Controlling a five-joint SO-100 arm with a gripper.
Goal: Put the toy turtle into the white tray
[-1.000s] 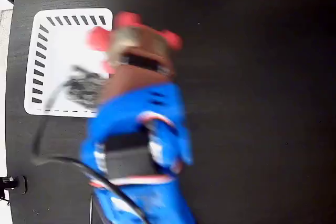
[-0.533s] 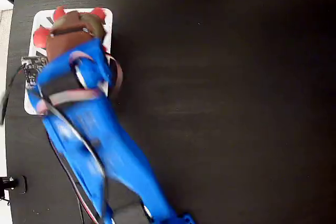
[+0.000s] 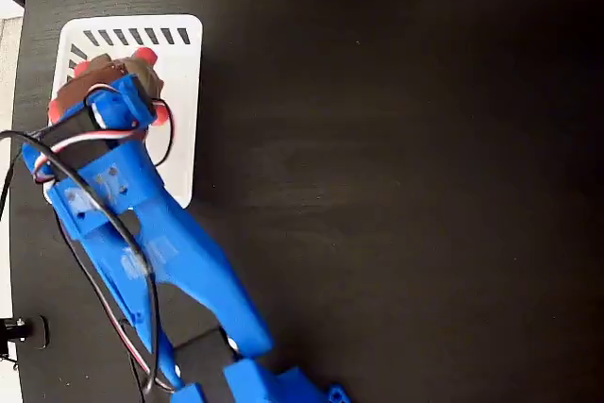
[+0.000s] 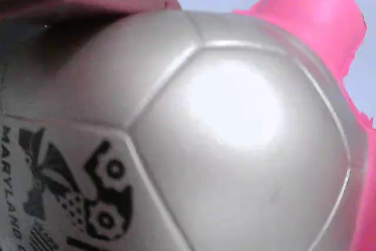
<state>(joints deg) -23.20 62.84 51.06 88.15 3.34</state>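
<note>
One small toy turtle with a shiny gold-tan shell and red-pink limbs and one white rectangular plastic tray with slotted sides are counted on the black table. The turtle is seen over the tray's left half in the fixed view, mostly hidden beneath the blue arm's gripper. Whether the claw is clamped on it cannot be told. In the wrist view the turtle's shell, with its black printed mark, fills the frame. The tray lies near the table's left edge; wide bare table is left to the right. Loose cables are looped over the tray's left rim.
</note>
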